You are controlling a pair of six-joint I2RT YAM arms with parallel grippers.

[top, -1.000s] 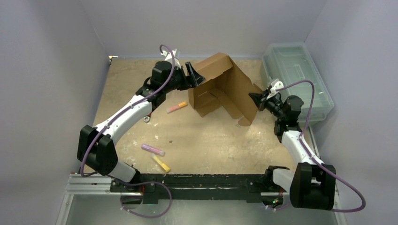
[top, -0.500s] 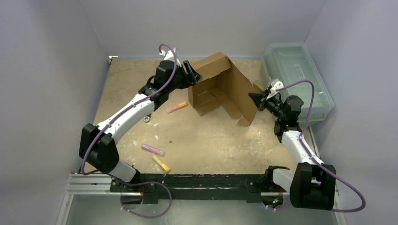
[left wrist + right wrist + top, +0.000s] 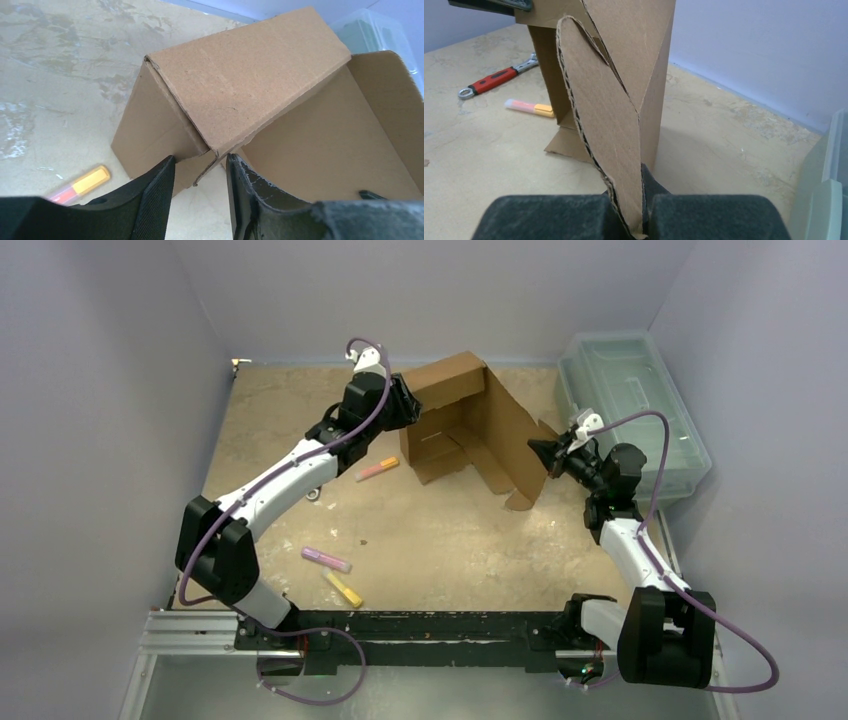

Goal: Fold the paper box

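Observation:
The brown cardboard paper box (image 3: 478,430) stands partly folded at the back middle of the table, its walls raised and a flap leaning over the top. My left gripper (image 3: 405,405) is open at the box's left top corner; in the left wrist view its fingertips (image 3: 165,172) straddle the corner edge of the paper box (image 3: 240,85) without closing on it. My right gripper (image 3: 548,455) is shut on the box's rounded right tab (image 3: 604,125), which stands on edge between the jaws.
A translucent pale-green bin (image 3: 640,410) sits at the back right. An orange-pink marker (image 3: 377,468) and a red-handled wrench (image 3: 494,80) lie left of the box. A purple marker (image 3: 326,559) and a yellow marker (image 3: 343,588) lie near the front left.
My left gripper has turned and drawn its fingers closer together at the box's top left corner, pushing the upper flap a little more over. The right gripper keeps its hold on the tab.

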